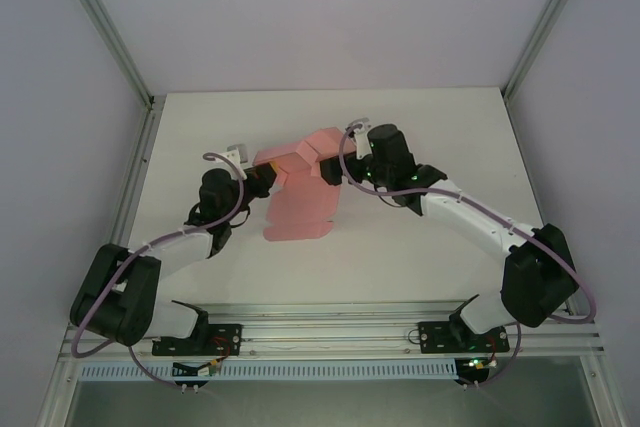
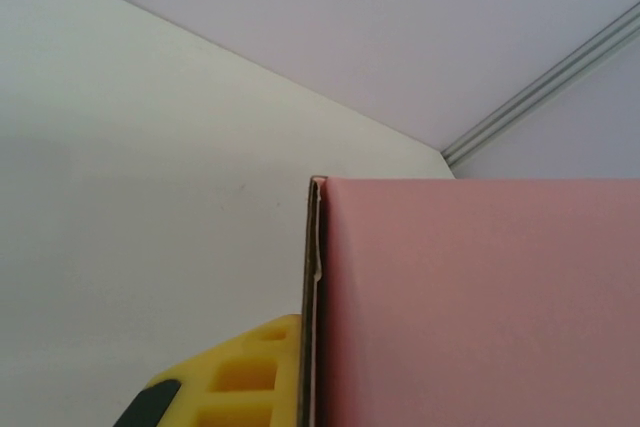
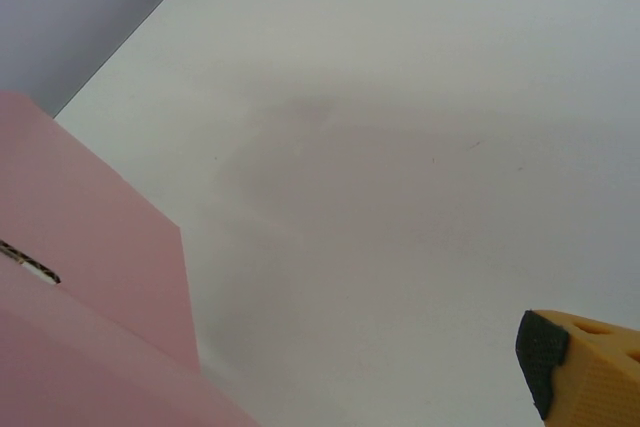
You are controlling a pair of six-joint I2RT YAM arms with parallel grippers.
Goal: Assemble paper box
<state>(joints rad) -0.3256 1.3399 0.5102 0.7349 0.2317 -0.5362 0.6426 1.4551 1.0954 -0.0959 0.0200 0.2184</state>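
The pink paper box [image 1: 300, 202] lies partly folded at the middle of the white table [image 1: 420, 127], with raised panels at its far end and a flat flap toward the near side. My left gripper [image 1: 264, 180] is shut on the box's left edge. In the left wrist view the card's edge [image 2: 316, 277] runs upright beside my yellow finger [image 2: 235, 377], and the other finger is hidden behind the pink panel [image 2: 480, 307]. My right gripper [image 1: 336, 163] stands open at the box's far right corner. Its one visible finger [image 3: 585, 372] is well apart from the pink card [image 3: 90, 287].
Aluminium posts [image 1: 135, 77] [image 1: 520, 67] and pale walls bound the table on the left, right and back. A metal rail [image 1: 330, 332] carrying both arm bases runs along the near edge. Bare tabletop lies to the right of the box [image 3: 400, 177].
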